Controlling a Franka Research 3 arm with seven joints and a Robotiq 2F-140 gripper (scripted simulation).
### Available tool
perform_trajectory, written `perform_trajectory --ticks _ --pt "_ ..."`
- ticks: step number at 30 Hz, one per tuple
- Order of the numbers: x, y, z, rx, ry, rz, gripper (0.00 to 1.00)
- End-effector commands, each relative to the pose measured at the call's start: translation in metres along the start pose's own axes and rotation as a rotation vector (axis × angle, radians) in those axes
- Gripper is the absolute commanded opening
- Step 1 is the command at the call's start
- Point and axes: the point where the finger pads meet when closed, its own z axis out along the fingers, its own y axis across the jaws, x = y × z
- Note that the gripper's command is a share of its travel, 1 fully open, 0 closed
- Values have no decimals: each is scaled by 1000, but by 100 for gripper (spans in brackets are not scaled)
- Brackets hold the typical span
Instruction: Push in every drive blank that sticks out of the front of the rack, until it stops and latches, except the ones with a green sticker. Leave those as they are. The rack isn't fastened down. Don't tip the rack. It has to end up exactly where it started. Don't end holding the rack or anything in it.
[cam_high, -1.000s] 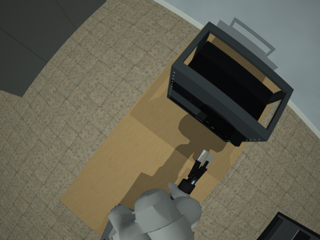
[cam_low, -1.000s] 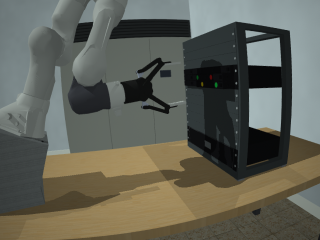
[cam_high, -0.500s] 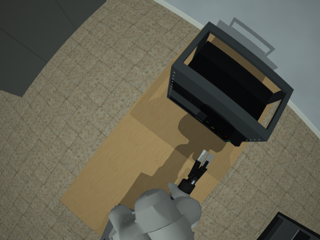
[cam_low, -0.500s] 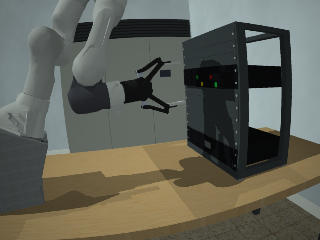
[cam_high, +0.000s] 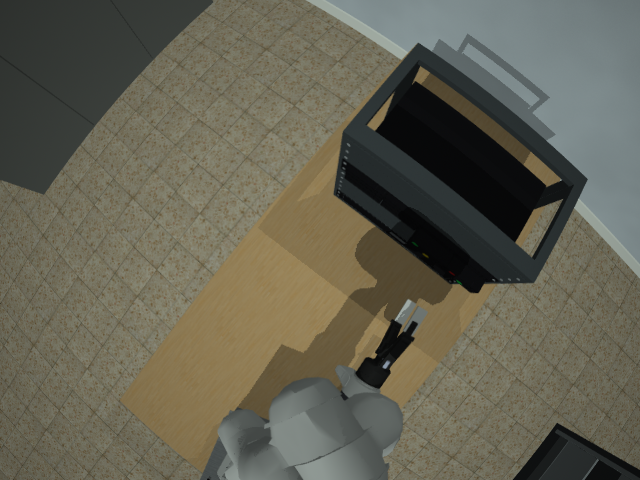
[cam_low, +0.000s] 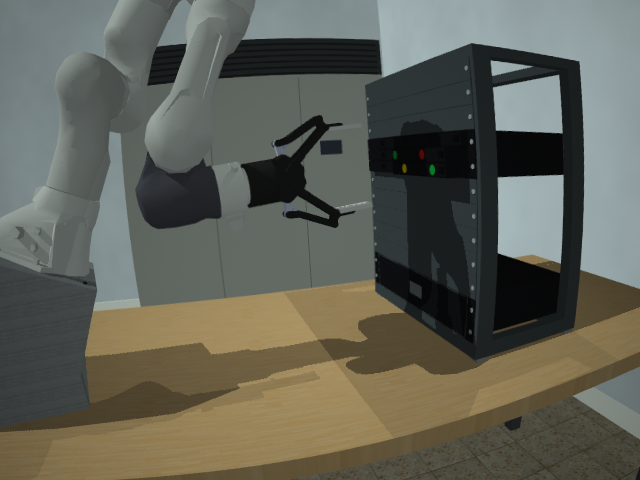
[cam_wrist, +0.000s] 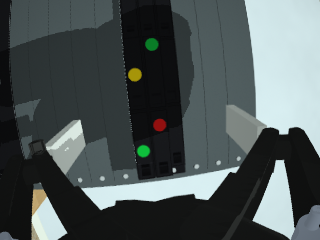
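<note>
Claw spread, facing rack — I risk a wide fingertip nudging a green-stickered blank, protrusion perhaps unclear — or shifting the rack.

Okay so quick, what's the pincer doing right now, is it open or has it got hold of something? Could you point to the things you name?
Pincer (cam_high: 412, 313) (cam_low: 361, 166) (cam_wrist: 153, 126): open wide, holding nothing, in front of the rack (cam_high: 439, 193) (cam_low: 484, 217) (cam_wrist: 212, 65).

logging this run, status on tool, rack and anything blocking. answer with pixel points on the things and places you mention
tool (cam_high: 411, 313) (cam_low: 356, 166) (cam_wrist: 153, 126) open, nothing held, short of the rack front. Equipment rack (cam_high: 439, 183) (cam_low: 483, 206) (cam_wrist: 215, 100) upright on table (cam_high: 217, 310) (cam_low: 206, 434). No obstruction seen between them.
</note>
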Motion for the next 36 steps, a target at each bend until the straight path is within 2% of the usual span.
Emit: perform_trajectory --ticks 1,12,20,22,29,36 --pt "2 2 -1 89 -100 3 100" --pt "3 2 3 90 -101 3 100" --pt "19 -6 34 90 -101 2 100" --pt "19 -6 34 90 -101 2 100" --pt "35 -13 66 90 -101 2 100" --pt "39 -15 72 90 -101 2 100"
